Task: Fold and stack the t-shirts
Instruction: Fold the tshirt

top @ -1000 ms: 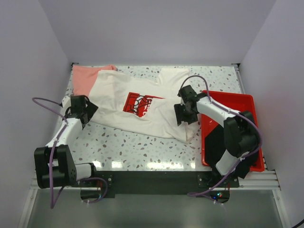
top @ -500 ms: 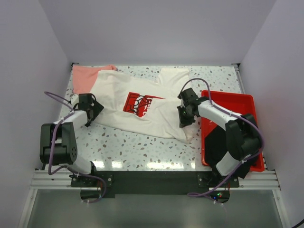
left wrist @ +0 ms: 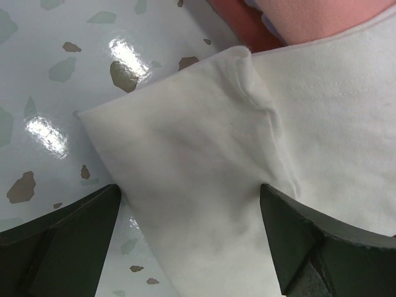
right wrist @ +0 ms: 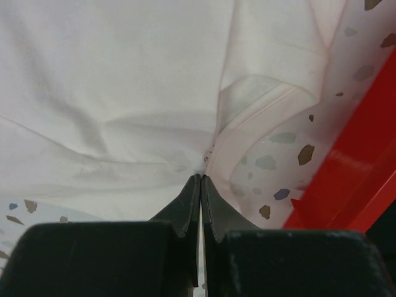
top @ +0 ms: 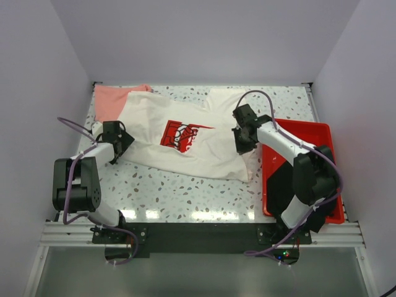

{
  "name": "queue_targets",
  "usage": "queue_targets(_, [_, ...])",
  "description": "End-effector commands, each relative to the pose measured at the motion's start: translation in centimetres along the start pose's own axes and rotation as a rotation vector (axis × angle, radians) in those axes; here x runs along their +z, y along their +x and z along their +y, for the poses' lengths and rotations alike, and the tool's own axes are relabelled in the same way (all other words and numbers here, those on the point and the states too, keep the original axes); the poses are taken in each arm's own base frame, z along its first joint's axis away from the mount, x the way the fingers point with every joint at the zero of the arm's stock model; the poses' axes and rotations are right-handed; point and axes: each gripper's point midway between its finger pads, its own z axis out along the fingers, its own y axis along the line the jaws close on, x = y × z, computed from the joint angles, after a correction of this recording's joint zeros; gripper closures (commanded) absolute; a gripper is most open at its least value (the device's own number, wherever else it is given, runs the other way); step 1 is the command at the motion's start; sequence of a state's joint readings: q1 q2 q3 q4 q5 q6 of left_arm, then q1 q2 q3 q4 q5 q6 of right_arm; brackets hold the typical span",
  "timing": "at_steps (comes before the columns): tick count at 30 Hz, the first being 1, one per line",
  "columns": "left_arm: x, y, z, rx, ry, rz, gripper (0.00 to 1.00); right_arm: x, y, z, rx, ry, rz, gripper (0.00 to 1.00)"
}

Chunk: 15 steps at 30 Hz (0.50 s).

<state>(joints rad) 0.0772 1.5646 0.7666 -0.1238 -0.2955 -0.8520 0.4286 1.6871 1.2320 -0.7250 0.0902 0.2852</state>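
The cream-white t-shirt (top: 154, 124) with a red square print (top: 179, 134) lies spread on the speckled table. My left gripper (top: 124, 141) hangs open over its left sleeve (left wrist: 185, 154), one finger on each side of the cloth (left wrist: 189, 198). My right gripper (top: 240, 143) is shut on a fold at the shirt's right edge (right wrist: 201, 179), beside the turned-up hem (right wrist: 260, 99). A salmon-pink t-shirt (top: 111, 99) pokes out from under the white one at the far left; it also shows in the left wrist view (left wrist: 322, 18). A bit of the lavender one shows beside it there.
A red plastic tray (top: 309, 133) stands at the right, close to my right arm; its rim fills the right side of the right wrist view (right wrist: 352, 161). White walls close in the table on three sides.
My right gripper has shut on the shirt's right edge and drawn it slightly away from the near edge. My left gripper came in over the left sleeve and stayed open.
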Motion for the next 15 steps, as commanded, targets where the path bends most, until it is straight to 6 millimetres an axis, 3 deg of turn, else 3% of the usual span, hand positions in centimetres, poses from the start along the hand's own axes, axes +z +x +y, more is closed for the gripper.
queue_targets(1, [0.2, -1.0, 0.2, 0.009, -0.027, -0.036, 0.0, 0.1, -0.4, -2.3, -0.035, 0.106, 0.031, 1.0])
queue_targets(4, [0.2, -1.1, 0.5, 0.012, -0.041, -0.039, 0.0, 0.7, -0.6, -3.1, -0.032, 0.154, 0.038, 1.0])
queue_targets(7, [0.0, -1.4, 0.6, 0.012, -0.048, -0.047, 0.0, 1.2, -0.6, -3.6, -0.032, 0.194, 0.064, 0.82])
queue_targets(8, [-0.2, -1.6, 0.5, 0.009, -0.046, -0.049, 0.0, 1.2, -0.6, -3.8, -0.026, 0.206, 0.07, 0.67])
queue_targets(9, [-0.4, -1.8, 0.5, 0.006, -0.046, -0.055, 0.0, 1.2, -0.6, -4.0, -0.023, 0.218, 0.069, 0.33])
queue_targets(10, [-0.8, -2.1, 0.3, 0.002, -0.036, -0.062, 0.0, 1.0, -0.9, -4.1, -0.019, 0.225, 0.061, 0.11])
queue_targets(11, [-1.1, -2.3, 0.1, -0.002, -0.029, -0.067, 0.0, 0.7, -1.1, -4.1, -0.019, 0.224, 0.052, 0.01])
queue_targets(15, [-3.0, -3.4, -0.4, -0.016, 0.006, -0.091, 0.0, -1.8, -3.2, -2.5, -0.028, 0.126, -0.042, 0.01])
